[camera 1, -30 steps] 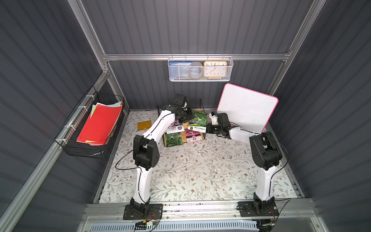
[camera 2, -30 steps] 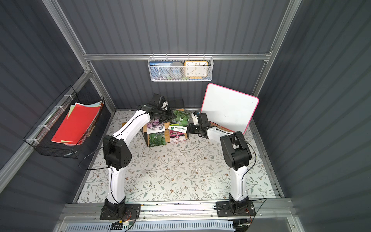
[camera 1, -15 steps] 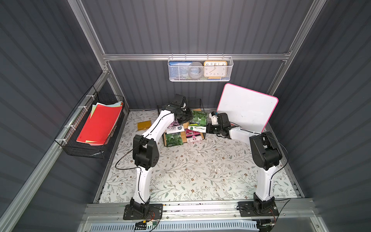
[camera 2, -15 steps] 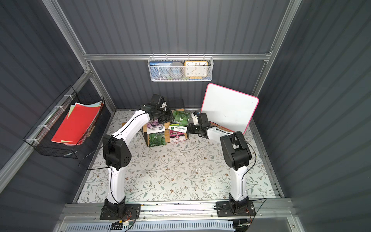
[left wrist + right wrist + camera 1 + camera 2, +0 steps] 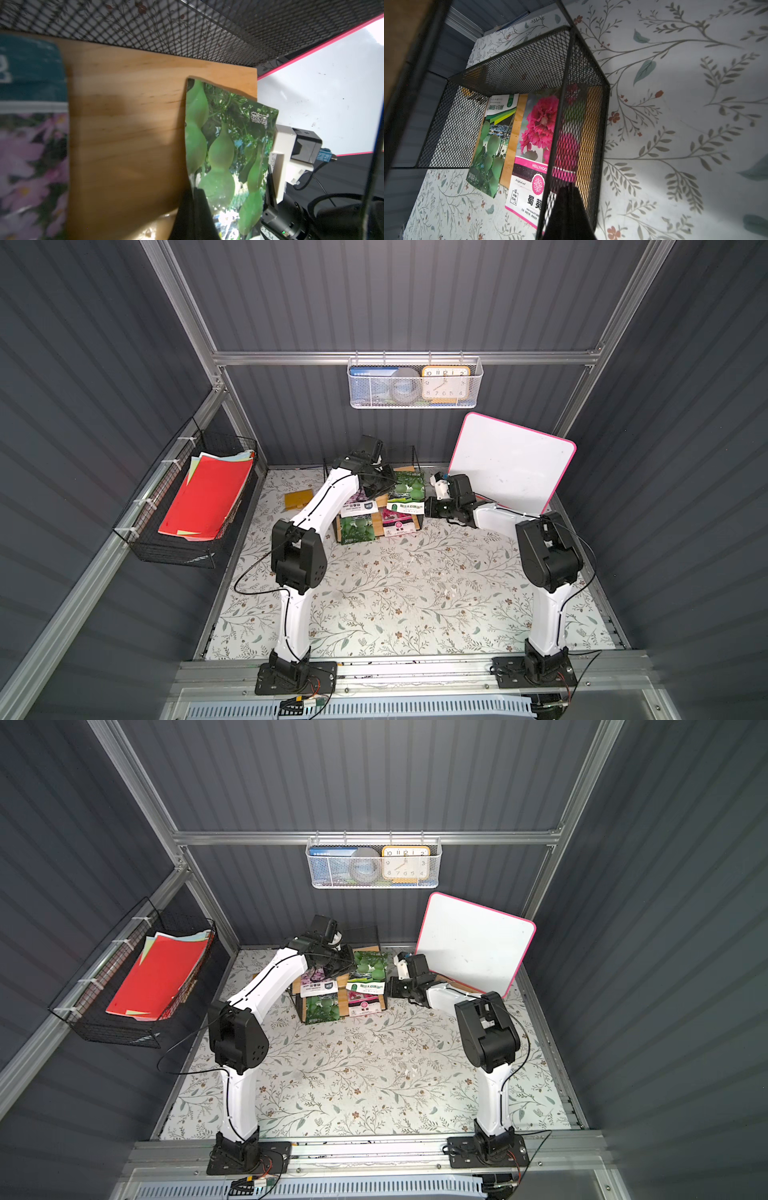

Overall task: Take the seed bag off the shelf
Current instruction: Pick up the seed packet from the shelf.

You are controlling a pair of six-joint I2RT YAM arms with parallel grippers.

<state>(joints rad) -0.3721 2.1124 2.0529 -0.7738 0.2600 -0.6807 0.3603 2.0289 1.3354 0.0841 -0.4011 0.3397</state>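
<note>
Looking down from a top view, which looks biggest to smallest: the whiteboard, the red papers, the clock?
1. whiteboard
2. red papers
3. clock
Papers and clock hang nearer the camera, so real sizes may differ.

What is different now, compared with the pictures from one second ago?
The left gripper has closed on the edge of the green bag, which still lies on the shelf; the arm itself barely shifted. The right gripper stays shut on the shelf's wire frame. The shelf and the bags on it moved slightly to the left.
</note>
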